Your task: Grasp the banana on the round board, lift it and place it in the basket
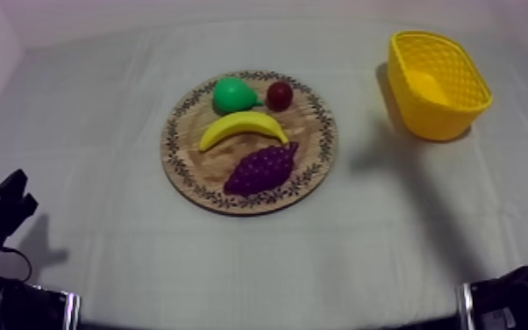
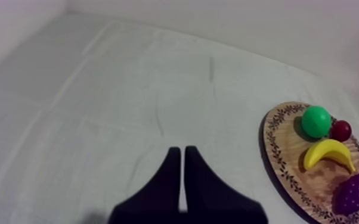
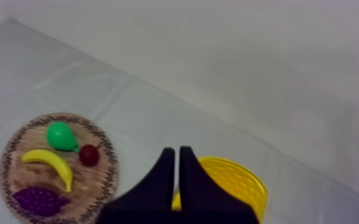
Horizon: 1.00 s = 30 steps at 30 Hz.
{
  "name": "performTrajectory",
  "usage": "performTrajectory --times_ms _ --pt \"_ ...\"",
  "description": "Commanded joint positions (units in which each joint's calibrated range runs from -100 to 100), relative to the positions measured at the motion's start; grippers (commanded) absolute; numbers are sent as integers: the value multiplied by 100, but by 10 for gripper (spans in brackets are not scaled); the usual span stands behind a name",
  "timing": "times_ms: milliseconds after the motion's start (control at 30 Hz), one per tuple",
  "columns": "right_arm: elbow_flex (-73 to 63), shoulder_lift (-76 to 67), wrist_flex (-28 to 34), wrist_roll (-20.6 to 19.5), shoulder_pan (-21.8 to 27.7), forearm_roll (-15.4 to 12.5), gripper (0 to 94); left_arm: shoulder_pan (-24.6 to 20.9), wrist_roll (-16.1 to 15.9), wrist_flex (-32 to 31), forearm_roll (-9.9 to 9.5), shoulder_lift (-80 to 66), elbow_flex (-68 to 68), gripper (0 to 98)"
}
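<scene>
Banana [image 1: 243,128]: on board [image 1: 313,145], between pear [image 1: 232,94] and grapes [image 1: 263,168].
Left gripper [image 2: 179,149]: closed, empty.
Right gripper [image 3: 176,149]: closed, empty.

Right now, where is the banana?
In the top view the banana lies in the middle of the wooden board, between the pear and the grapes, with the yellow basket off to its right.

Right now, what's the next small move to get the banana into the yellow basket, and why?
Probably open the right gripper and bring it over the banana. It is shut on nothing, as is the left gripper; the banana lies untouched on the wooden board between the pear and the bunch of grapes, and the yellow basket stands at the right arm's side.
</scene>
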Motion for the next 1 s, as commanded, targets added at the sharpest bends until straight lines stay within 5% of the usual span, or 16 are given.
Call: performTrajectory --times_ms 0,500,967 --pt "-136 237 -14 -5 -353 -9 7 -1 0 -1 0 -5 -4 0" --pt "-565 1530 204 -482 -1960 465 7 -1 0 -1 0 -5 -4 0" --pt "-569 2272 628 -1000 -2222 841 7 -1 0 -1 0 -5 -4 0"
